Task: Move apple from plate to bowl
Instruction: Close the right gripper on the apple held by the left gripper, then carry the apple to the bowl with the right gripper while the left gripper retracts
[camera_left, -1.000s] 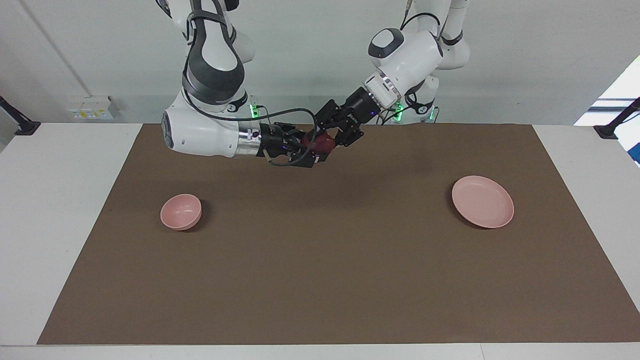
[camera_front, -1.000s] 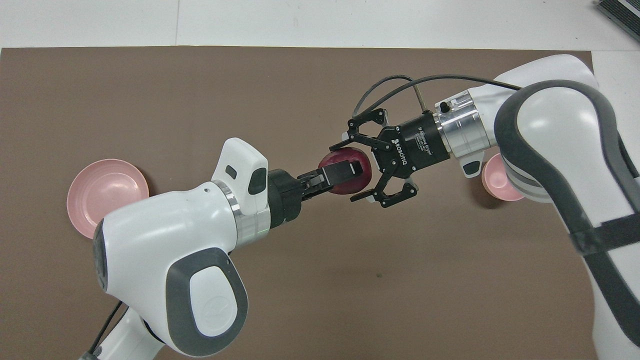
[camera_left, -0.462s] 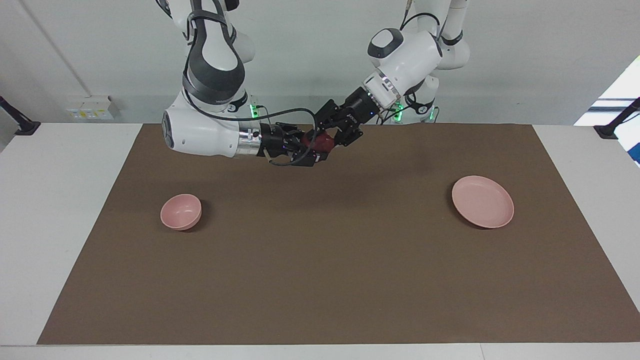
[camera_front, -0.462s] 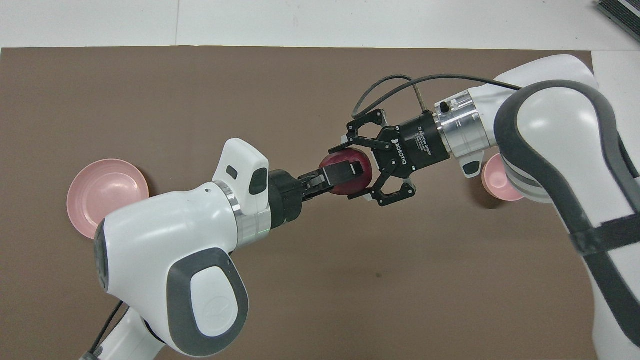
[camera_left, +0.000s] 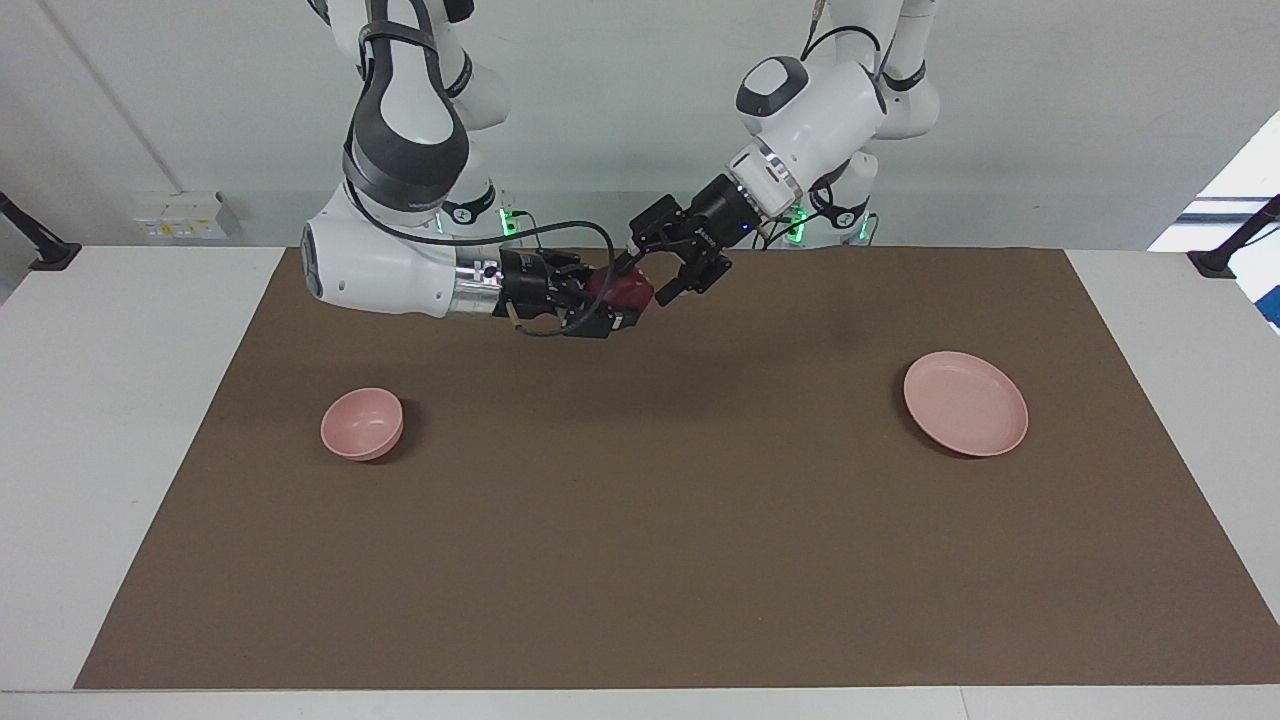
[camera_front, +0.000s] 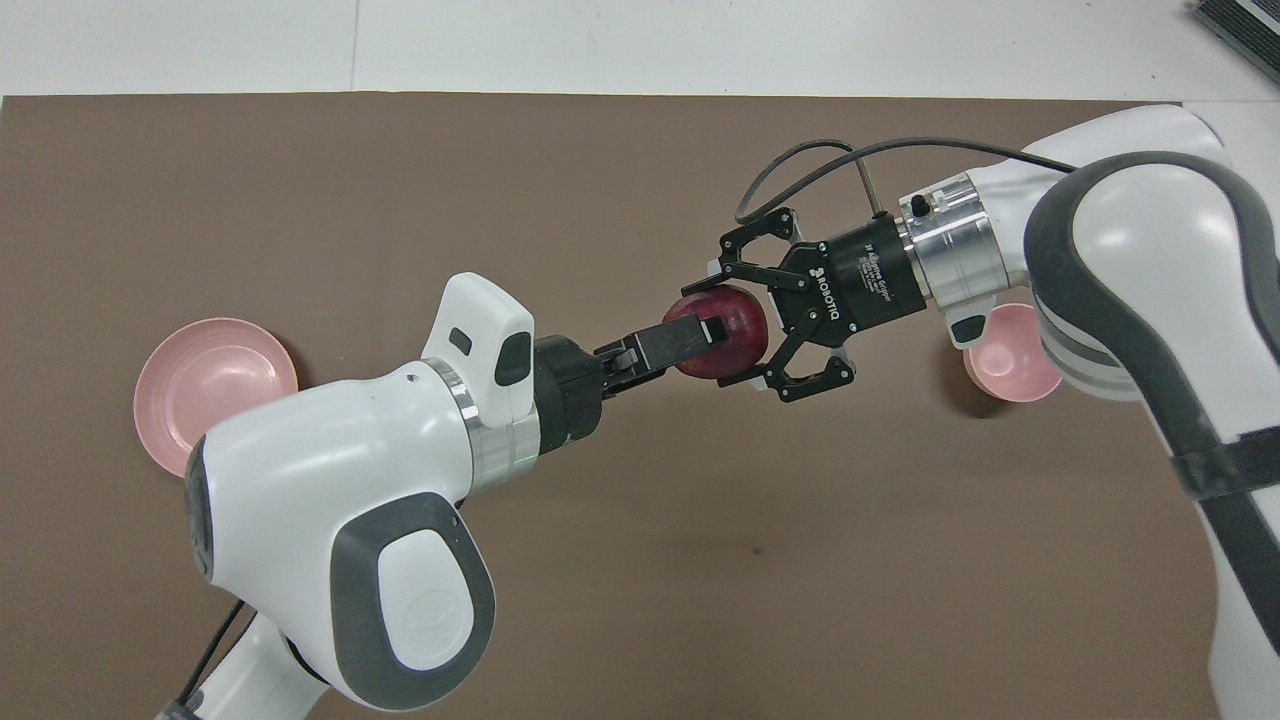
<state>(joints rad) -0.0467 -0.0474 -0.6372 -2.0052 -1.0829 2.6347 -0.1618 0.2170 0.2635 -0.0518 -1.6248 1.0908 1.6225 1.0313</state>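
The plate lies bare on the brown mat toward the left arm's end of the table; the bowl stands toward the right arm's end, holding nothing. In the overhead view the left arm covers part of the plate and the right arm part of the bowl. The 2 arms meet in mid-air over the mat. The right gripper is clamped on the apple. The left gripper has its fingers spread apart beside the apple, 1 finger lying across the fruit in the overhead view.
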